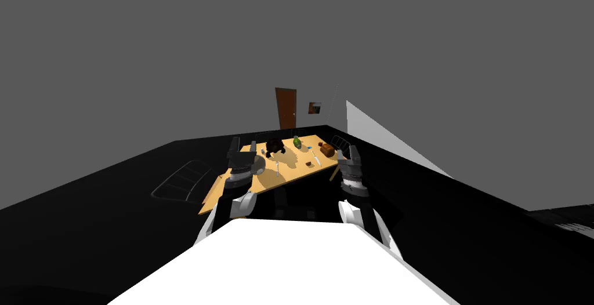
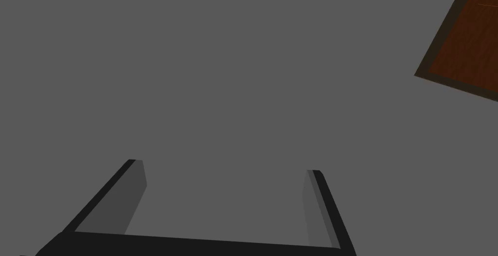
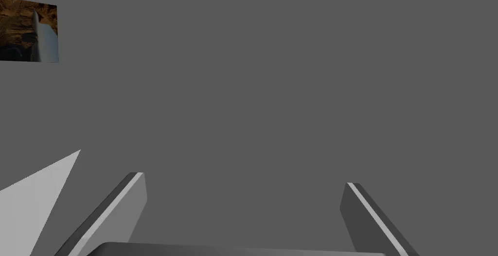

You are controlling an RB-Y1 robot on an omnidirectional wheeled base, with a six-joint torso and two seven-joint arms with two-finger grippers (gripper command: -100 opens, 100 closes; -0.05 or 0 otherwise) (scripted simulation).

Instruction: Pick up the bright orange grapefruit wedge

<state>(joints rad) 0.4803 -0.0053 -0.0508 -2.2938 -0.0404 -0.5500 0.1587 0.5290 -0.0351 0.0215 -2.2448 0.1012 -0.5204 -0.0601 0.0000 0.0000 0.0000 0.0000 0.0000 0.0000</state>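
The left gripper's (image 2: 224, 166) fingers (image 2: 131, 199) stand well apart, released, with nothing between them. The right gripper's (image 3: 243, 178) fingers (image 3: 121, 209) are spread just as wide and are equally empty. Both hands point up and forward, away from any object.

In the head view the left gripper (image 1: 243, 145) is raised over the table's near left part, and the right gripper (image 1: 348, 153) is level with it by the table's right edge. The two forearms rise side by side on either side of the chest.

Between and beyond them lies a yellow wooden table (image 1: 293, 174), set at a slant. On it are a dark lumpy object (image 1: 274, 145), a green object (image 1: 297, 141) behind it, a brown block (image 1: 328, 149) toward the right end, and a pale utensil (image 1: 278, 168) near the middle.

The grapefruit wedge is most likely the small orange-brown speck (image 1: 310, 163) on the table's near right part, between the two grippers and well apart from both — it is too small to make out its shape.

A dark chair (image 1: 180, 182) shows as faint outlines just left of the table. A black area surrounds the table, and a brown door (image 1: 285, 108) stands in the grey wall behind it.
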